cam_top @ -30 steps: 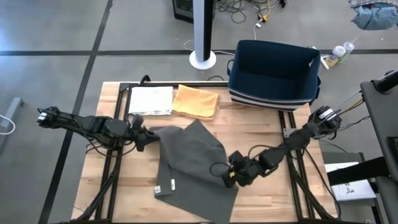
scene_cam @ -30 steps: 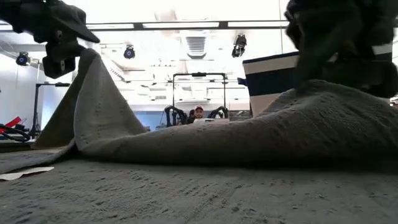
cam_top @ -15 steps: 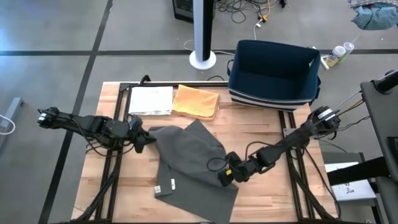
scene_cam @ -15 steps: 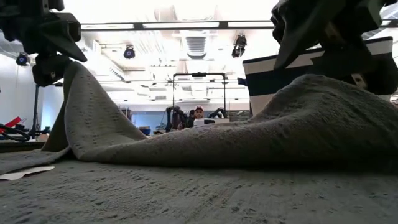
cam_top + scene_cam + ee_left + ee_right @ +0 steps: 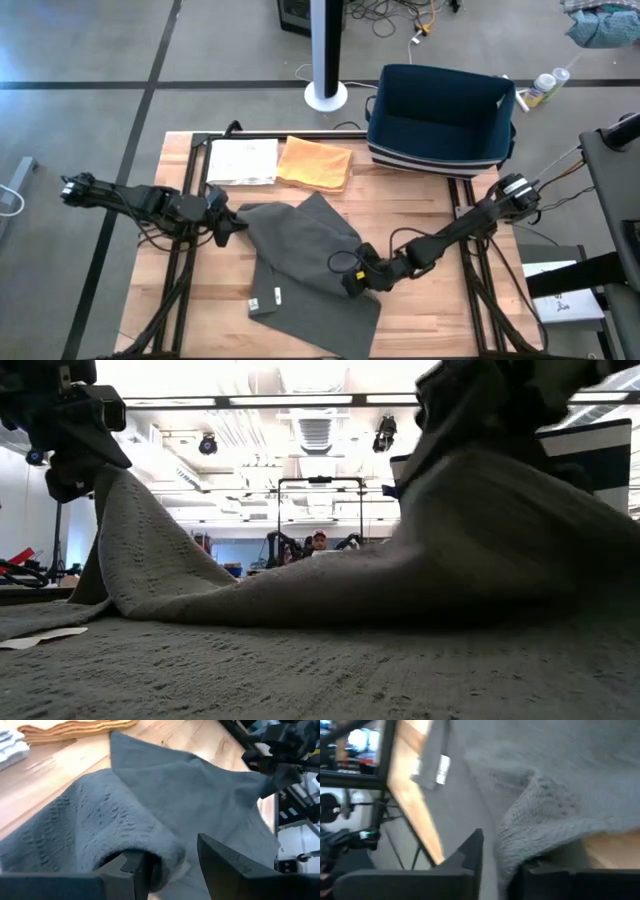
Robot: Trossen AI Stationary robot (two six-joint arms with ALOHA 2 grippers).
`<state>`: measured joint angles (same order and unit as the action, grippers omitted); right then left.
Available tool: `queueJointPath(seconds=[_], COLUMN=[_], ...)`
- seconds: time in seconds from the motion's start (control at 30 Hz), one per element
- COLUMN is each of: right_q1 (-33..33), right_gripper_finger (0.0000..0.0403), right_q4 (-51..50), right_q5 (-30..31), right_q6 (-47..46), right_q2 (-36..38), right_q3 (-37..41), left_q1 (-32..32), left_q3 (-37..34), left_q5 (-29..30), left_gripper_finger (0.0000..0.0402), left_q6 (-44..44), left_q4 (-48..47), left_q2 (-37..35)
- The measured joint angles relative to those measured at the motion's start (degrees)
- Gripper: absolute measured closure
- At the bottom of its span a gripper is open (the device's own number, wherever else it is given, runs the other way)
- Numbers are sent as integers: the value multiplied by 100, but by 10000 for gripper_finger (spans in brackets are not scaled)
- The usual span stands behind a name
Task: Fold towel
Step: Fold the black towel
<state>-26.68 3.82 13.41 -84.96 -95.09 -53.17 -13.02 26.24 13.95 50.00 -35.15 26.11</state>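
Observation:
A grey towel (image 5: 310, 250) lies crumpled in the middle of the wooden table (image 5: 420, 215), with a white label (image 5: 277, 296) near its front left corner. My left gripper (image 5: 232, 224) is at the towel's left corner and is part open around it. There the cloth rises like a tent to the gripper (image 5: 75, 455). My right gripper (image 5: 352, 282) reaches in from the right and is shut on the towel's right edge, which humps up under it (image 5: 480, 490). My left gripper has a rounded fold of the towel's left corner (image 5: 150, 847) between its two fingers, lying against one finger (image 5: 132, 865). It comes from the table's left, slanting down. The corner is lifted and the cloth slopes down from it to the table. My right gripper pinches the towel's right edge (image 5: 520, 835) between its two fingers. It comes from the table's right, slanting down. The edge curls up off the wood (image 5: 612, 845), while the remainder of the towel lies on the table.
A folded orange cloth (image 5: 315, 163) and a folded white one (image 5: 243, 160) lie at the far side of the table. A navy basket (image 5: 440, 115) stands at the far right. Bare wood shows along the near edge and on the right.
My right gripper has slid toward the table's left along the towel's right edge, and the cloth under it now humps up higher. My left gripper has tipped a little, and the raised left corner stands slightly lower.

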Motion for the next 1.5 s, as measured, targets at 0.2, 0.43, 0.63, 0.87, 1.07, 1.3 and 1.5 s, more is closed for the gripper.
queueJointPath(seconds=[0.2, 0.43, 0.63, 0.87, 1.07, 1.3, 1.5], right_q1=[206, 296, 339, 535, 717, 921, 1080], right_gripper_finger=[398, 401, 402, 402, 403, 403, 403], right_q4=[369, 378, 49, -695, -668, -651, -645], right_q5=[394, 1694, 2449, 2584, 2557, 2558, 2560], right_q6=[1387, 3639, 4901, 5053, 5455, 6172, 6871], right_q2=[730, 2332, 3447, 3879, 3877, 3833, 3548], right_q3=[0, -2, -11, -11, -116, -656, -1400], left_q1=[0, 0, 0, -15, -314, -398, -409], left_q3=[-1, -144, -733, -2189, -2323, -1628, -1125], left_q5=[-57, -294, -632, -1053, -549, -55, 70], left_gripper_finger=[245, 225, 215, 218, 227, 226, 233], left_q6=[190, 429, 662, 992, 39, -1098, -2256], left_q4=[-594, -697, 329, 3868, 5076, 5204, 5289], left_q2=[-160, -183, -142, 141, 971, 2190, 3318])
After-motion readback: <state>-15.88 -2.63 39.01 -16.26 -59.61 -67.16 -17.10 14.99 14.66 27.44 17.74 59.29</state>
